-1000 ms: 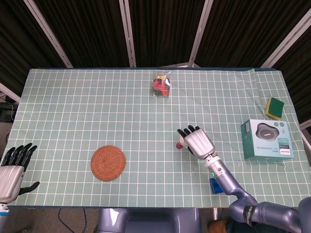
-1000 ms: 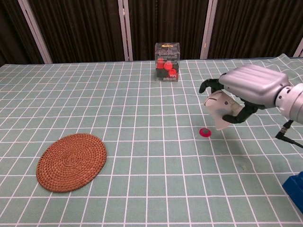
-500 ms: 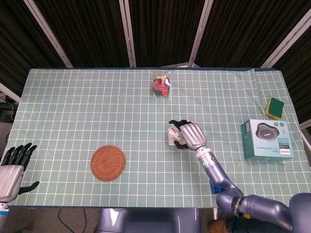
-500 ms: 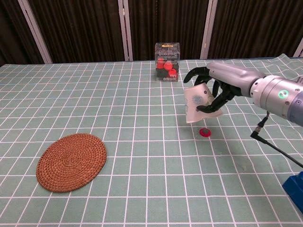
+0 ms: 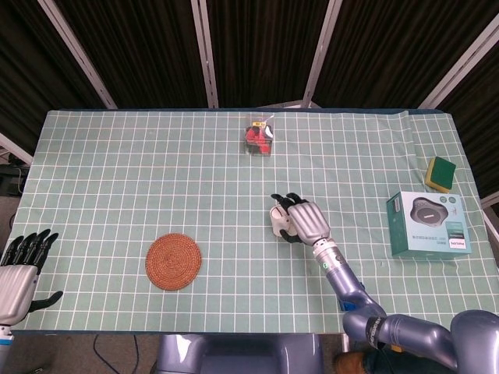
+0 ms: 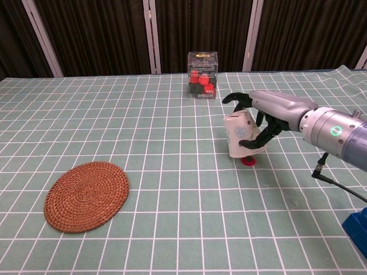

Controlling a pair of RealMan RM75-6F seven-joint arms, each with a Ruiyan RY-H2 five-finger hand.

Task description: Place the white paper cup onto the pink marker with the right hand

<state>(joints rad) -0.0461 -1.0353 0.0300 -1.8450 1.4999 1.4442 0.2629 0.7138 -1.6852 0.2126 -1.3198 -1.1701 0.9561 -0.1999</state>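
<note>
My right hand (image 6: pixel 268 117) (image 5: pixel 306 221) holds the white paper cup (image 6: pixel 241 135) (image 5: pixel 278 220) from the right, fingers wrapped round its side. The cup is upside down, slightly tilted, with its rim just above or on the table. The pink marker (image 6: pixel 248 161), a small flat disc, peeks out at the cup's lower right edge; in the head view the hand hides it. My left hand (image 5: pixel 22 271) hangs open off the table's near-left corner, holding nothing.
A round woven coaster (image 6: pixel 86 195) lies front left. A clear box of red items (image 6: pixel 202 75) stands at the back centre. A teal boxed device (image 5: pixel 428 224) and a yellow-green sponge (image 5: pixel 441 173) sit at the right. A blue object (image 6: pixel 356 226) is at the near right.
My right hand swung the cup left over the marker, turned it more upright and lowered it, so the cup now half covers the pink disc. The left hand stayed still.
</note>
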